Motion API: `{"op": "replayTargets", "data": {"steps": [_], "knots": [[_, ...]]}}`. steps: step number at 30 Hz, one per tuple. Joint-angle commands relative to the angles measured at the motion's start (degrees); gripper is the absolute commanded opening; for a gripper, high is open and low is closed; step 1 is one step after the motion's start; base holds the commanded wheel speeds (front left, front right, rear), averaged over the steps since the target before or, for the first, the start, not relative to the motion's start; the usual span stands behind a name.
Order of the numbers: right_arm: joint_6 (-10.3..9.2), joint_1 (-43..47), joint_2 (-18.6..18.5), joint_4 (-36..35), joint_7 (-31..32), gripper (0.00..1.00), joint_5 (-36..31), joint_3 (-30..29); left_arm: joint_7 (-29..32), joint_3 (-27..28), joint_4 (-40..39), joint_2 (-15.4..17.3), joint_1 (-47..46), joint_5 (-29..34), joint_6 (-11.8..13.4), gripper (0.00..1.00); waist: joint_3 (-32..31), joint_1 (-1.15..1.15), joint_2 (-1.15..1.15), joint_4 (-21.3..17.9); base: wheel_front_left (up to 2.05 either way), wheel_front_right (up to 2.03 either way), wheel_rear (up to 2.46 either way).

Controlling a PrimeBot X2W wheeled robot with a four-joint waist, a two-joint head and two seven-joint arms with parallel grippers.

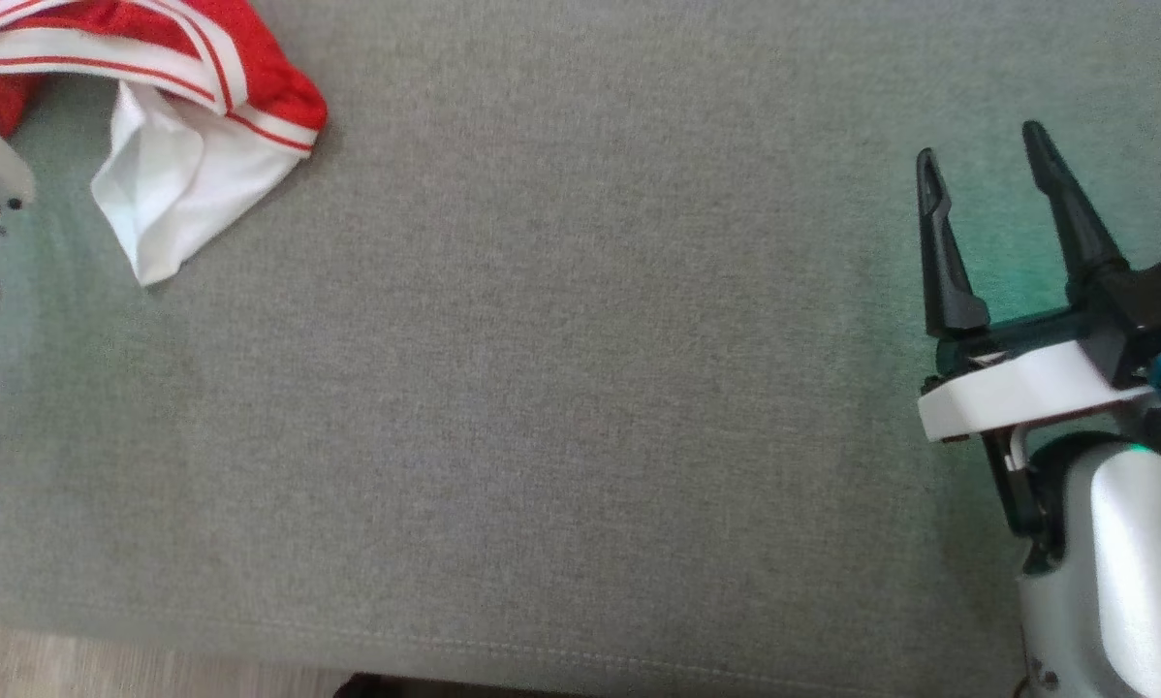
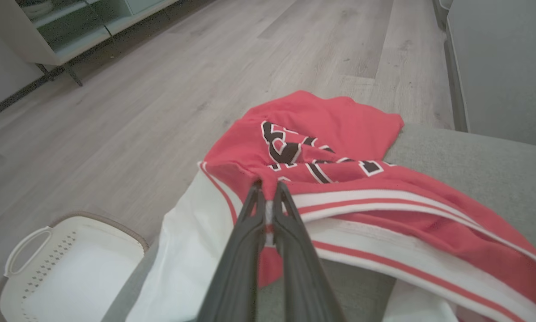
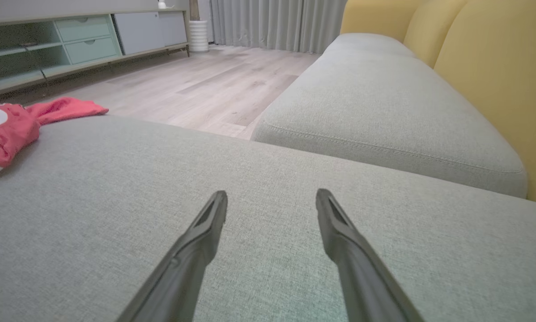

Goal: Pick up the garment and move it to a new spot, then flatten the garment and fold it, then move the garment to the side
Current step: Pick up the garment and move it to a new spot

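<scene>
- Left wrist view: the left gripper (image 2: 268, 184) has its two dark fingers pressed together on the red hem of the one red and white sports garment with black letters (image 2: 330, 129).
- This garment lies crumpled at the corner of the grey woven fabric cushion (image 2: 482, 170). One part of it hangs over the cushion's edge, above the floor.
- In the head view the garment (image 1: 183, 174) is at the far left corner of the cushion (image 1: 580, 388), with a white flap pointing toward the robot.
- The right gripper (image 1: 980, 141) stands wide open and holds nothing. It is low over the cushion, well apart from the garment, with bare grey fabric between them.
- Below the garment's corner one white plastic laundry basket with a handle and small holes (image 2: 71, 268) stands on the pale wooden plank floor (image 2: 160, 89).
- In the right wrist view there are two grey cushions: the one under the right gripper and a second grey seat cushion (image 3: 384, 112) beyond it, beside the yellow upholstered backrest (image 3: 496, 67).
- One pale green cabinet with drawers (image 3: 48, 44) and grey curtains (image 3: 272, 22) stand far across the floor.
</scene>
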Motion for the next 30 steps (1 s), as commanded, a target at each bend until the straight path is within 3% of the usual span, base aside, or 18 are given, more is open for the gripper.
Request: {"op": "replayTargets", "data": {"steps": [1, 9, 14, 20, 30], "knots": [[0.37, -1.0, 0.0, -1.3, -0.9, 1.00, 0.7, 1.7, -0.2, 1.1, -0.7, 4.6, -2.4, 0.5, 0.1, 0.00, -2.6, 0.00, 0.00, -0.8, 0.00, 0.00, 0.00], [0.37, 1.7, 0.0, 5.1, -5.4, 1.00, 5.4, 1.1, 2.3, -3.9, -2.6, 8.3, -5.4, 5.6, -1.9, 0.00, -14.0, 0.00, 0.00, -4.3, 0.00, 0.00, 0.00], [0.37, 5.9, 0.0, 8.8, -7.7, 1.00, 7.9, -0.5, 4.7, -7.9, -5.7, 8.8, -7.7, 9.0, -4.2, 0.00, -22.4, 0.00, 0.00, -7.4, 0.00, 0.00, 0.00], [0.37, 11.6, 0.0, 11.7, -9.3, 1.00, 9.7, -2.3, 7.3, -11.6, -11.1, 6.1, -10.1, 10.5, -6.8, 0.00, -29.8, 0.00, 0.00, -11.4, 0.00, 0.00, 0.00], [0.37, 15.1, 0.0, 12.1, -10.2, 1.00, 11.3, -1.9, 8.3, -13.8, -23.6, -0.8, -12.3, 5.5, -8.7, 0.00, -32.4, 0.00, 0.00, -17.2, 0.00, 0.00, 0.00]]}}
